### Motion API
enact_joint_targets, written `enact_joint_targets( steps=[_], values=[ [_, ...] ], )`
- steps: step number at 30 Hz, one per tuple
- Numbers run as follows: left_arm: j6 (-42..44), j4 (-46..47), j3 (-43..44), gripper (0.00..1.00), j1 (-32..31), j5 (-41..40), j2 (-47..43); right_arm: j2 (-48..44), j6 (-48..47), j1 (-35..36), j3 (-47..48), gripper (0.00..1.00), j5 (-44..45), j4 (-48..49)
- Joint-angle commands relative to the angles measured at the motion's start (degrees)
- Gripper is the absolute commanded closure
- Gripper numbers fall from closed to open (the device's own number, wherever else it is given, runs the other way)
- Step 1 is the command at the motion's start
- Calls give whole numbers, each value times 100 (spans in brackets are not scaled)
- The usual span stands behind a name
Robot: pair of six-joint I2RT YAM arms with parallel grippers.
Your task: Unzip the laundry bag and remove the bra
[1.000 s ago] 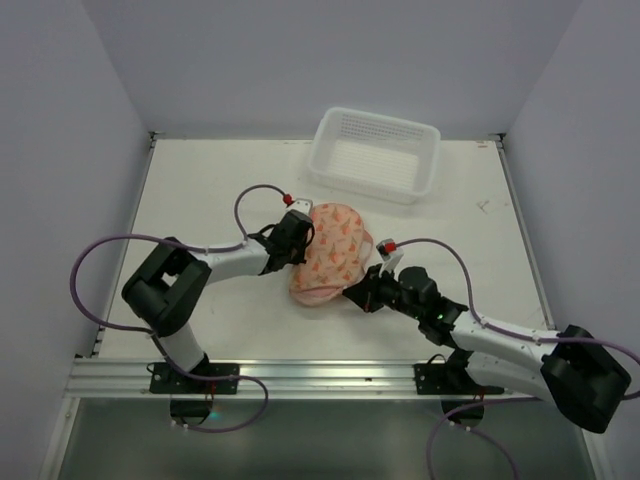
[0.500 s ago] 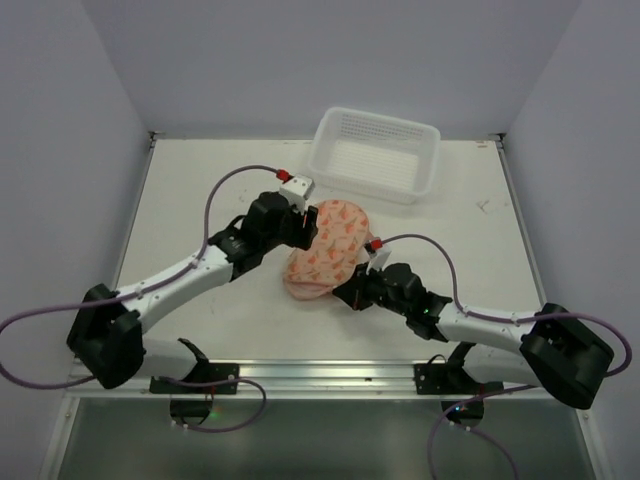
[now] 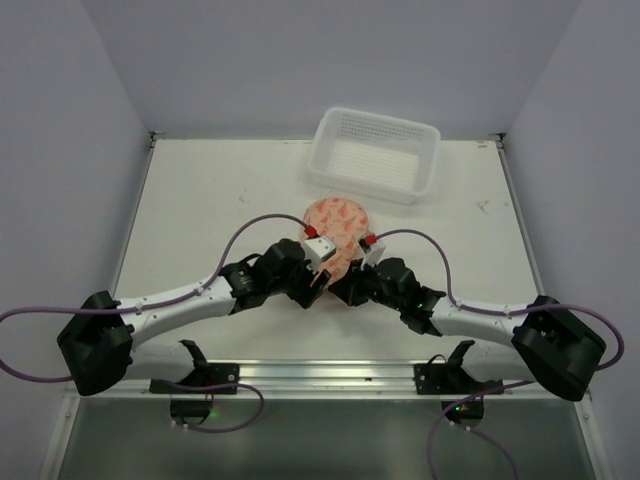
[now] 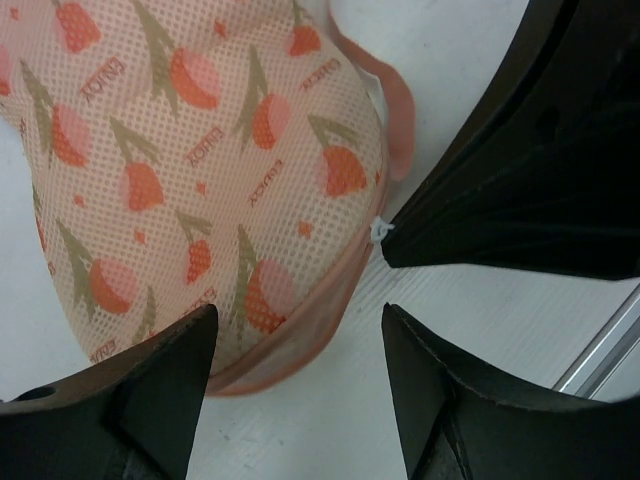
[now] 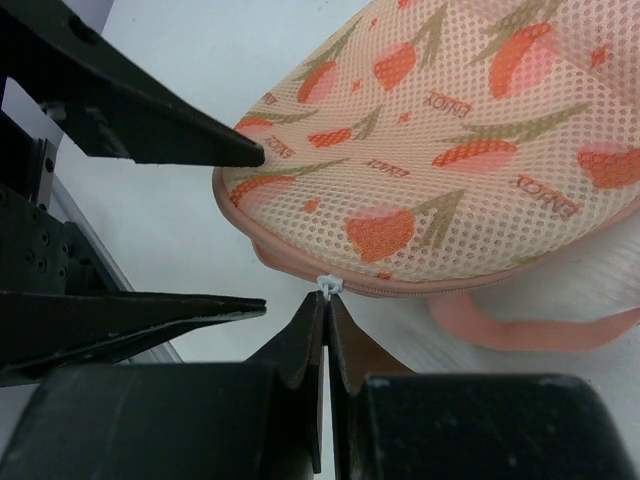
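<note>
Peach-pink mesh-fabric laundry bag point(image 3: 338, 220), two-lobed, printed with red-orange flowers and edged in pink zipper tape, is lying flat on the white table point(image 3: 200, 200), just on the near side of the white plastic lattice basket point(image 3: 365, 187). The zipper is showing closed along the edge seen by the wrist cameras, and the contents cannot be made out through the mesh. A pink fabric loop point(image 5: 530, 328) is trailing from the bag's seam onto the table. The small white zipper pull point(image 5: 328, 287) is sitting at the bag's edge farthest from the basket. The right gripper point(image 5: 326, 305) is reaching that edge with its jaws pressed together, pinching the zipper pull at the very tips. The left gripper point(image 4: 297, 312) is hovering just beside it, also on the side of the bag away from the basket. Its jaws are standing apart and holding nothing, and its black fingers point(image 4: 150, 400) are straddling the bag's rounded rim. In the top view both grippers, left point(image 3: 316, 288) and right point(image 3: 340, 290), are nearly meeting at that far edge, with the arms angling in from either side.
</note>
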Motion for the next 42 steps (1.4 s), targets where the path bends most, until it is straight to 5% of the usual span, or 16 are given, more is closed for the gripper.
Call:
enact_joint_targets(
  steps=[1,11,18,25,31,35,42],
  values=[
    [464,375,-239,29,-82,-103,-447,-53,-14,19,219,100,159,73],
    [1043,507,-275,28,-309,-261,-115,8,-14,19,219,100,107,213],
    [1405,989,-415,27,-986,-1367,-70,-97,4,19,254,100,36,240],
    [1422,1368,-521,31,-1057,-1597,237,-177,4,19,149,100,-42,336],
    [1431,1491,-512,52,-1066,-1667,554,-141,12,27,87,100,-227,556],
    [1344,1448,-503,96,-1066,-2097,537,-150,12,27,61,100,-175,504],
    [1282,1254,-731,100,-1066,-2186,159,-63,-181,-253,96,100,107,275]
  ],
)
